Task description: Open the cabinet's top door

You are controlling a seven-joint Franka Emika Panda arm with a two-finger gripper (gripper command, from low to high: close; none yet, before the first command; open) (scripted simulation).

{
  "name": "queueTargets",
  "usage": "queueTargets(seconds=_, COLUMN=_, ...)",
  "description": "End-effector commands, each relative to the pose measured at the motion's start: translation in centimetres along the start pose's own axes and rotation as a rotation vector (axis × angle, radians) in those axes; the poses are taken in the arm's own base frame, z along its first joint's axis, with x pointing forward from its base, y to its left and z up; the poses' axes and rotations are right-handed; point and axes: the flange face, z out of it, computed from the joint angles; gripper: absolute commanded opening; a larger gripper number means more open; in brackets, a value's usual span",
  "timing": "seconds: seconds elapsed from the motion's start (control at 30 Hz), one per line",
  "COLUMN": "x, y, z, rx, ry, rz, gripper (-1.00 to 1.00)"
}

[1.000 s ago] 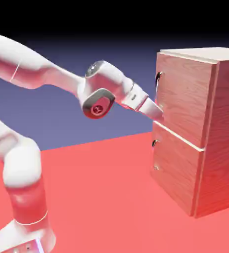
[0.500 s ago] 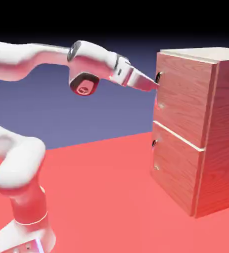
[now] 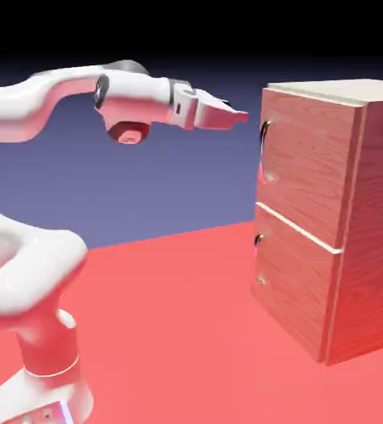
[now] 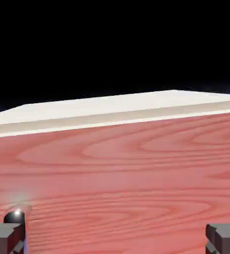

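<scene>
Red-lit wood grain covers the closed top door (image 3: 310, 161).

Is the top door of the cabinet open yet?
No, it's shut. The top door lies flat against the front of the cabinet, and no opening shows along its edges.
</scene>
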Motion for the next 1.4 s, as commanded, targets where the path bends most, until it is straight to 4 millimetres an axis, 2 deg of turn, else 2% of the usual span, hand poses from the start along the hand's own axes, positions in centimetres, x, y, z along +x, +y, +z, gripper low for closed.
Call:
queueTargets(seconds=0.0, x=-0.5, y=-0.2, z=0.1, rx=0.009, ry=0.007, rz=-0.003, gripper=1.00)
queueTargets(seconds=0.2, x=-4.2, y=-0.5, z=1.6, rx=0.057, ry=0.039, rz=-0.026, gripper=1.00)
queueTargets(seconds=0.37, x=-7.7, y=0.1, z=3.7, rx=0.086, ry=0.060, rz=-0.048, gripper=1.00)
queueTargets(seconds=0.53, x=-11.2, y=1.8, z=6.5, rx=0.104, ry=0.076, rz=-0.069, gripper=1.00)
queueTargets(seconds=0.7, x=-14.7, y=4.6, z=9.7, rx=0.109, ry=0.090, rz=-0.087, gripper=1.00)
queueTargets(seconds=0.83, x=-14.3, y=4.0, z=14.0, rx=0.109, ry=0.090, rz=-0.087, gripper=1.00)
queueTargets(seconds=0.87, x=-14.2, y=4.0, z=14.6, rx=0.109, ry=0.090, rz=-0.087, gripper=1.00)
queueTargets(seconds=0.9, x=-14.2, y=4.0, z=14.6, rx=0.109, ry=0.090, rz=-0.087, gripper=-1.00)
queueTargets(seconds=0.93, x=-14.2, y=4.0, z=14.6, rx=0.109, ry=0.090, rz=-0.087, gripper=-1.00)
queueTargets(seconds=1.37, x=-9.9, y=9.1, z=6.5, rx=0.342, ry=-0.166, rz=-0.111, gripper=-1.00)
